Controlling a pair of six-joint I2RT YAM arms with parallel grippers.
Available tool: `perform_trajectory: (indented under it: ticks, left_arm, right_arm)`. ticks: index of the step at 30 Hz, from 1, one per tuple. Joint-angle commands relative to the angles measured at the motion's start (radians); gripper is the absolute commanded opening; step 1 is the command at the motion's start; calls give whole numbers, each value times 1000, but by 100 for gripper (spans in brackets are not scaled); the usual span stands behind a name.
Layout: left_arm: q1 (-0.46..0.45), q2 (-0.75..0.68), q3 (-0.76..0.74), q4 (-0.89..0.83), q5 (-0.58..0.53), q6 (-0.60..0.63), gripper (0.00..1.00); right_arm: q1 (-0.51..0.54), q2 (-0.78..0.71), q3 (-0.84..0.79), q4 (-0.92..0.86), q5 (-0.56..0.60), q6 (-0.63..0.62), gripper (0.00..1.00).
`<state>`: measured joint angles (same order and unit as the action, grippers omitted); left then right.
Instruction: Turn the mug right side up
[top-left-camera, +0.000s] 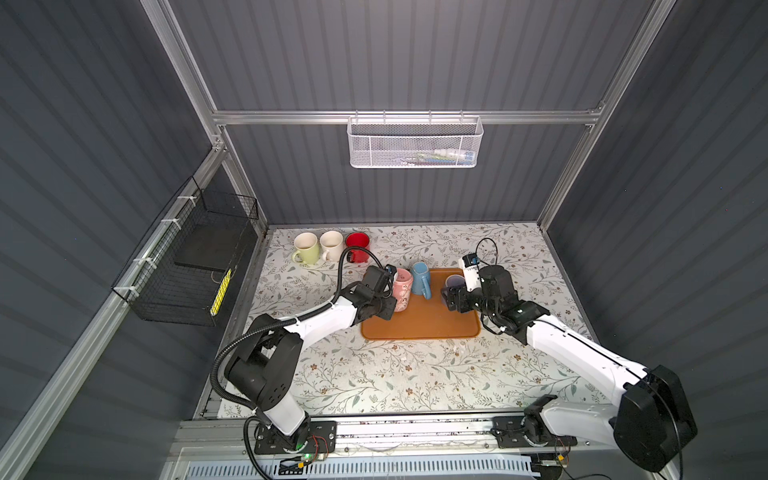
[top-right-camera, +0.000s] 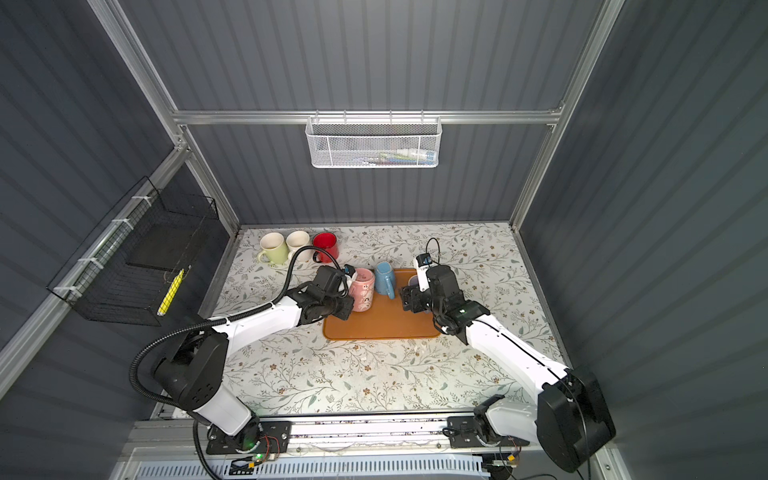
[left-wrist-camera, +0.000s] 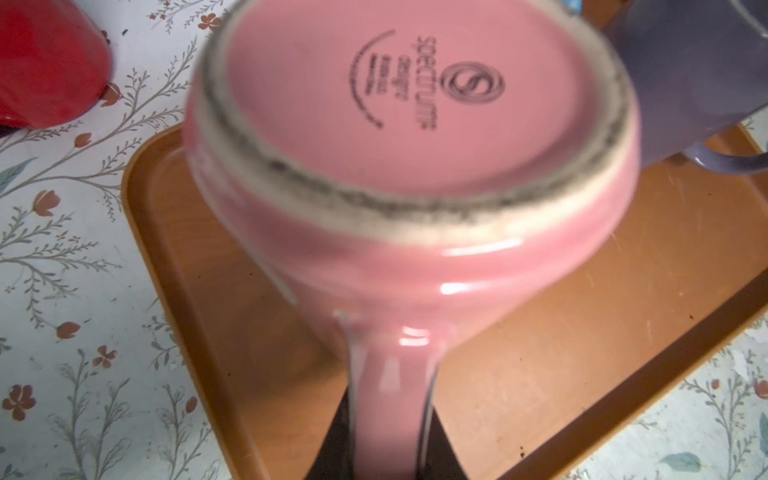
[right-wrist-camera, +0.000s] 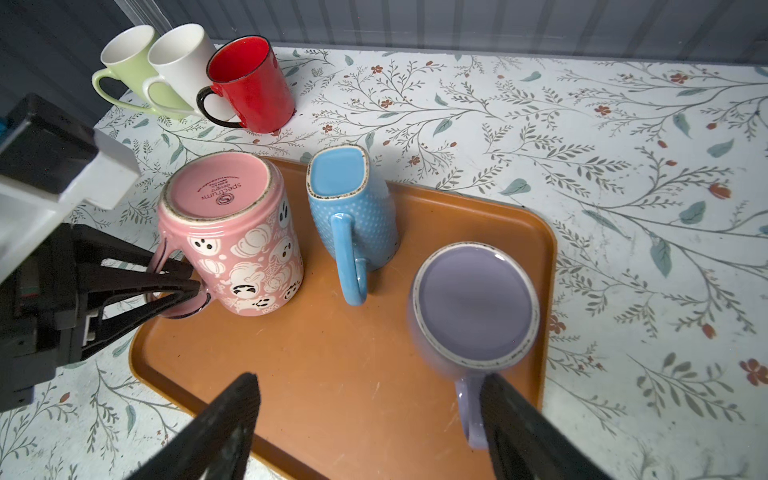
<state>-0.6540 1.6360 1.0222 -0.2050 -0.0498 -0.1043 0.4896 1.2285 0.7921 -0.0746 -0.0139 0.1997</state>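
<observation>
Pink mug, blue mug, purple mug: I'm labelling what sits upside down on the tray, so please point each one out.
pink mug (right-wrist-camera: 218, 189), right wrist view, on its upturned base.
blue mug (right-wrist-camera: 338, 172), right wrist view, on its upturned base.
purple mug (right-wrist-camera: 476, 303), right wrist view, on its upturned base.

The pink mug (right-wrist-camera: 245, 249) was glossy ceramic with a rough bare foot ring; the tray (right-wrist-camera: 332, 353) looked matt plastic.

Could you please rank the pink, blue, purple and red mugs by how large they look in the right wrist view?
1. pink mug and purple mug: about alike; the purple one is nearer the camera.
2. blue mug.
3. red mug, farthest away.
</observation>
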Motion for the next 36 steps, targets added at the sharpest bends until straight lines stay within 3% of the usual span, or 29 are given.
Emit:
perform_trajectory:
  ticks: [1,14,27,36]
  left_arm:
    - [-3,-43,52,62,23,-4,0]
    - [-4,1,-10,3,5,23,0]
    - [-4,42,-87,53,-13,-2,7]
    - [-3,37,-103,40,-28,-3,31]
  right_arm:
    - [-7,-23,-15,9,13,10,85]
    - [-8,-18,-22,9,13,8,85]
    - [-8,-4,-16,6,14,7,85]
    - [-8,1,-13,3,13,9,85]
